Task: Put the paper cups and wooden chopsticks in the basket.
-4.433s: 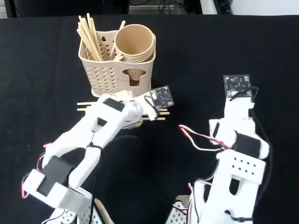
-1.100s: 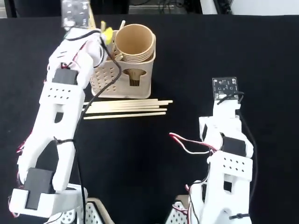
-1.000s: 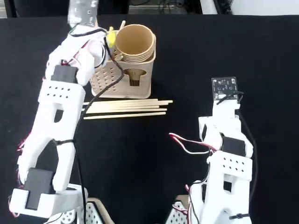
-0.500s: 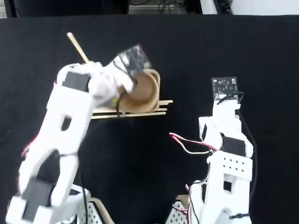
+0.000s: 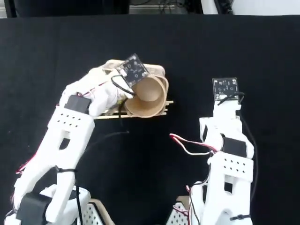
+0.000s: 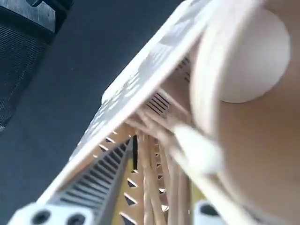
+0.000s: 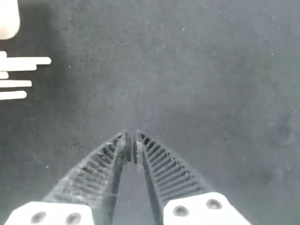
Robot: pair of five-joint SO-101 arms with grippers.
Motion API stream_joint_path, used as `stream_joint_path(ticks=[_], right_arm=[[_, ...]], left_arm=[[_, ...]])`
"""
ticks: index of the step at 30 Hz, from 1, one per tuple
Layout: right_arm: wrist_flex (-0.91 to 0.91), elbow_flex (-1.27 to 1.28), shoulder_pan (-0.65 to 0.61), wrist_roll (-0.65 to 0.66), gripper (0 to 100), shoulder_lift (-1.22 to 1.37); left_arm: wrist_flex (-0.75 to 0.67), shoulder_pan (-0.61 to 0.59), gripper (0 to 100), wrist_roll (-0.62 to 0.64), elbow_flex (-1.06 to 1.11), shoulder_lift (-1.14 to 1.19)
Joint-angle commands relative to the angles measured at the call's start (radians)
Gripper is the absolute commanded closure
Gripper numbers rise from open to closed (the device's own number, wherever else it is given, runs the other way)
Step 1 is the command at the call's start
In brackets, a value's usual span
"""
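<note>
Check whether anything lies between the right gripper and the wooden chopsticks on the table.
Nothing visible does: bare black table separates the right gripper from the near ends of the chopsticks. Farther along, though, the basket, on its side with the paper cups in it, covers most of their length.

Our high camera is fixed above the table (image 5: 220, 42) and looks down with the arm bases nearest us. Our left wrist camera sits just behind the left gripper (image 6: 154, 168), very close to the basket (image 6: 140, 89) ahead of it. Our right wrist camera looks along the right gripper (image 7: 131, 149) at the table. The chopsticks (image 7: 21, 72) off to one side of its tip also show from above.
</note>
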Motion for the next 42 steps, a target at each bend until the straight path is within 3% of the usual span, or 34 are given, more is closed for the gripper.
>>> stream_joint_path(ticks=[1,4,13,24,30,42], right_arm=[[-0.021,-0.005,-0.012,-0.005,97.3,-0.004],[-0.021,-0.005,-0.012,-0.005,97.3,-0.004],[-0.021,-0.004,-0.012,-0.005,97.3,-0.004],[-0.02,-0.002,-0.012,-0.005,97.3,-0.004],[-0.021,-0.001,-0.031,-0.005,97.3,-0.004],[-0.021,0.007,-0.043,-0.005,97.3,-0.004]], left_arm=[[0.064,-0.024,80,0.006,-0.171,-0.009],[0.126,-0.025,80,0.005,-0.24,-0.008],[0.098,-0.019,80,0.008,-0.292,0.0],[-0.273,-0.044,80,0.138,-0.297,0.259],[-0.25,-0.041,80,0.153,-0.378,0.29],[-0.278,-0.038,80,0.376,-0.615,0.422]])
